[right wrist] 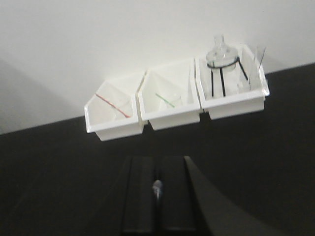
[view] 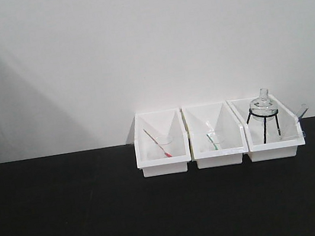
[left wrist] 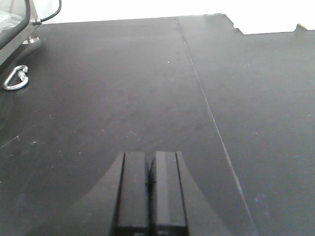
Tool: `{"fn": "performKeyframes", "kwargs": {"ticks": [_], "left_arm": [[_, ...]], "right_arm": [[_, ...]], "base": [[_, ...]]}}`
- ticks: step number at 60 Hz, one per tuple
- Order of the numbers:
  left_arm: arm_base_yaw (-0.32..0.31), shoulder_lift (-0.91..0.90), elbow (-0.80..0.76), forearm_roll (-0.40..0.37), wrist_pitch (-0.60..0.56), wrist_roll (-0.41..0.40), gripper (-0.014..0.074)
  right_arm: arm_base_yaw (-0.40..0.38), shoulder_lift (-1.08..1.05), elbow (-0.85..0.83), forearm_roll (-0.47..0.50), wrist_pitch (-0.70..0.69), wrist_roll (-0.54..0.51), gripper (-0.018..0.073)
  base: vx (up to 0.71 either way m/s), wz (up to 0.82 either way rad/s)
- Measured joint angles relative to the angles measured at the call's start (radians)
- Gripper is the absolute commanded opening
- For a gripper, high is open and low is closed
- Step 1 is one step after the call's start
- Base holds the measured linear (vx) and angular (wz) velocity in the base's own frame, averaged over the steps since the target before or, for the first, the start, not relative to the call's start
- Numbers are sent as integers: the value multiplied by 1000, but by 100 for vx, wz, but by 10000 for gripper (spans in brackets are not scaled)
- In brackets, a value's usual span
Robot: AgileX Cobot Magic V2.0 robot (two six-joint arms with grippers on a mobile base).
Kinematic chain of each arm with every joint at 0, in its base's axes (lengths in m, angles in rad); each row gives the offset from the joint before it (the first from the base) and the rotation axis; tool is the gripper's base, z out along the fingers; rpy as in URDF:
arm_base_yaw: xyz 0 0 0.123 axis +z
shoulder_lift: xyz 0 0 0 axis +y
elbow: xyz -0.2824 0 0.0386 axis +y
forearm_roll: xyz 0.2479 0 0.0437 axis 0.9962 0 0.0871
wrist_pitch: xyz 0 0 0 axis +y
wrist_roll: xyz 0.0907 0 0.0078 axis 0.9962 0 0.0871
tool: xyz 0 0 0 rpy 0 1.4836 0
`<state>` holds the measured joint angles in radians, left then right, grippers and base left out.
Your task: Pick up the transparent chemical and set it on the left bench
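The transparent dropper (view: 303,108) stands in the right bin (right wrist: 231,105), ahead of the right gripper (right wrist: 156,164) and off to its right, well apart from it. It leans against the bin's right side wall with its upper end above the rim. That probably leaves the end free to pinch from above, though the tripod (right wrist: 221,78) and the glass flask (right wrist: 220,51) on it crowd the same bin just to the dropper's left. Straight ahead of this gripper sits the middle bin (right wrist: 172,118) with the green dropper (right wrist: 167,100). The left bin (right wrist: 113,129), holding the red dropper (right wrist: 112,105), is ahead to the left. One tint per bin makes the colourless dropper easy to single out.

The right gripper's fingers are together. A small pale glint shows in the slit between them, and I cannot tell what it is. They hold nothing of the task, so my reading is that the reach has not begun and the fingers must part before closing on so thin a stem.

The left gripper (left wrist: 150,162) also has its fingers pressed together. It hangs low over the left worktop (left wrist: 98,88), whose bare black surface stretches ahead of it. A seam (left wrist: 206,108) runs ahead to its right, and a carabiner (left wrist: 15,78) lies far to its left. That open stretch looks like the intended landing place.
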<state>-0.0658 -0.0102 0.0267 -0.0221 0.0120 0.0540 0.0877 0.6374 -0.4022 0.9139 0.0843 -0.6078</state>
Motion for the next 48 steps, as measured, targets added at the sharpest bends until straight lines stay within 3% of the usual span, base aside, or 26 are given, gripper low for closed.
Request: {"fn": "performKeyframes", "kwargs": {"ticks": [14,24,33,43,48], "left_arm": [[0,0,0,0,0,0,-3],[0,0,0,0,0,0,-3],[0,0,0,0,0,0,-3],[0,0,0,0,0,0,-3],[0,0,0,0,0,0,-3]], "right_arm": [[0,287,-160,31,38,-79,0],[0,431,-256,137,95,-199,0],[0,521,-300,362,168,-441,0],[0,594,-306,715,242,-842,0],[0,635,-314,777,278,-969,0]], "base": [[0,0],[0,0],[0,0],[0,0],[0,0]]}}
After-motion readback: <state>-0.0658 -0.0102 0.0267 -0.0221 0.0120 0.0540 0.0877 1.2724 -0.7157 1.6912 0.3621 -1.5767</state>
